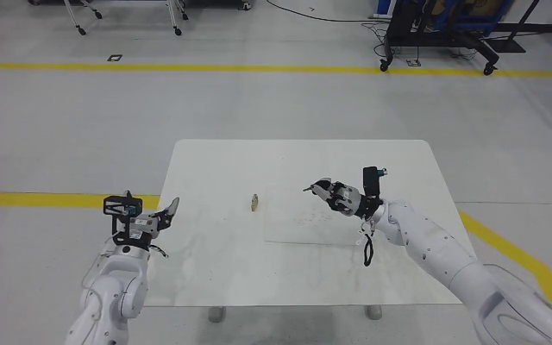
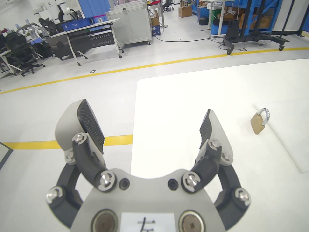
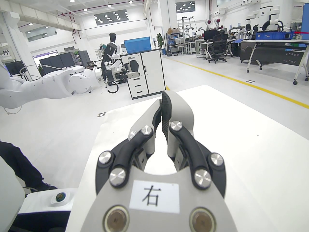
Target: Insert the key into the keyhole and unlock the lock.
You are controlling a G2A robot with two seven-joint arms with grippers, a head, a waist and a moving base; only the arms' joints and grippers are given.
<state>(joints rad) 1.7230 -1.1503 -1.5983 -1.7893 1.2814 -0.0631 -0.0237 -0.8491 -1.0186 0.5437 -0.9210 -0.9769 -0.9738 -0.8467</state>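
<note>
Closest in, the left gripper [image 2: 146, 109] hangs at the table's left edge with its jaws spread wide and nothing between them. One ribbed pad [image 2: 90, 124] is over the floor, and the other is over the white table [image 2: 193, 92].

Across from it, the right gripper [image 3: 165, 97] sits above the table's right half. Its jaws are closed, with the black pads meeting along their length. Whether anything thin is pinched there cannot be made out.

Between the two arms, near the middle of the table, is the padlock [image 2: 257, 123], which has a brass body and a silver shackle. It sits ahead of the left jaws and off to the side toward the right arm, well apart from them and outside their gap. From above, the padlock is nearer the right gripper's tips than the left's, yet clear of both. It rests just beside the edge of a thin clear sheet [image 1: 302, 231] lying flat on the table.
</note>
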